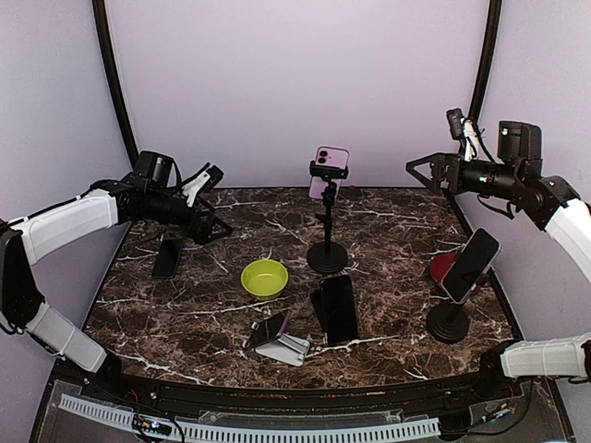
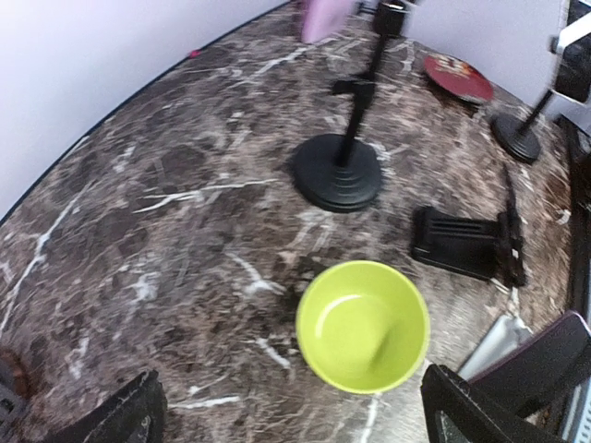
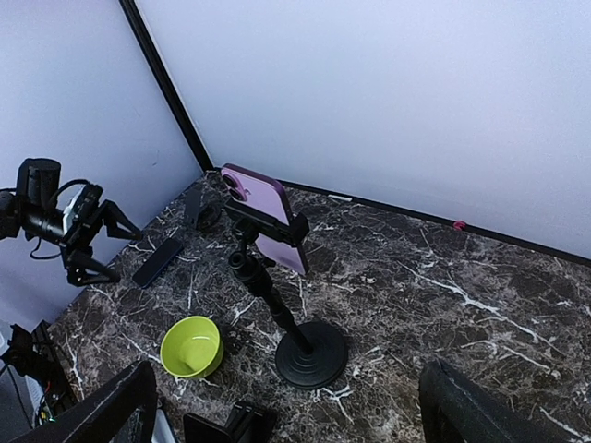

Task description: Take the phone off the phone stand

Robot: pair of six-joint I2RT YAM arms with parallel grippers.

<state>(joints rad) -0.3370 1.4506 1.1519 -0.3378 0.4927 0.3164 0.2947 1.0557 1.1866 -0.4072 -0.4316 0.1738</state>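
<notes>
Dark marble table [image 1: 388, 231], lilac walls [image 1: 277, 83], pink phone [image 1: 330, 171] sat in centre phone stand [image 1: 327, 254], L gripper [image 1: 214, 203] & R gripper [image 1: 417, 173] gaped wide, held nothing.

Soft, even light falls from overhead. Ahead of my left pincer [image 2: 291, 417] the dark marble-patterned tabletop [image 2: 138, 231] looks slightly smeared and bows toward the frame edges. The round glossy lime-green bowl [image 2: 362, 325] just ahead shows a pale sheen and a small shadow.
</notes>
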